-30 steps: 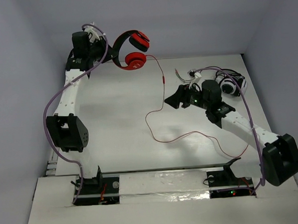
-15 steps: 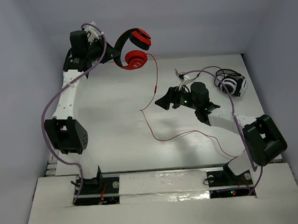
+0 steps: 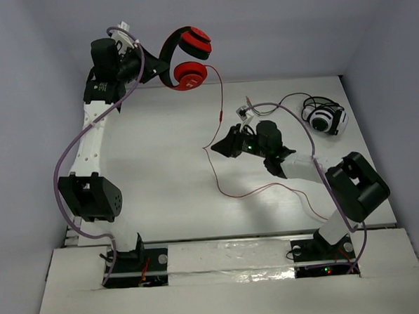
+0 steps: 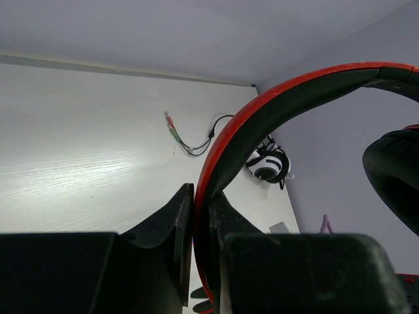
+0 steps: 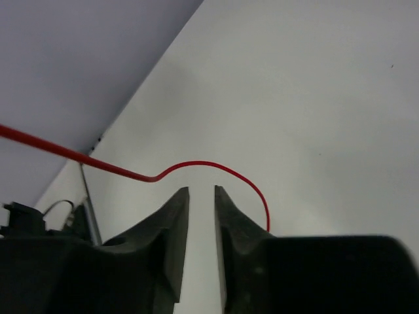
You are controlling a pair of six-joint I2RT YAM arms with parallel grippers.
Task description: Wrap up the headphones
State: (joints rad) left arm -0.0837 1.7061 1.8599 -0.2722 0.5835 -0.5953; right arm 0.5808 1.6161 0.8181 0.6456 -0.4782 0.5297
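Note:
The red headphones point(image 3: 190, 75) hang in the air at the back left, above the table's far edge. My left gripper point(image 3: 157, 68) is shut on their red-and-black headband point(image 4: 275, 104), which runs between the jaws point(image 4: 201, 196). Their thin red cable point(image 3: 221, 114) drops from the ear cup, bends beside my right gripper point(image 3: 222, 148), then trails across the table to the right. In the right wrist view the cable point(image 5: 196, 163) arcs just beyond the fingertips. My right gripper point(image 5: 201, 191) shows a narrow gap with nothing in it.
White-and-black headphones point(image 3: 325, 118) lie at the back right, their dark cable and plugs point(image 4: 175, 131) stretching left toward the right arm. The back wall stands close behind the raised red headphones. A side wall borders the table on the right.
The right arm has swung left to the hanging cable and its jaws have narrowed from wide open. The left arm has lifted the headphones a little higher.

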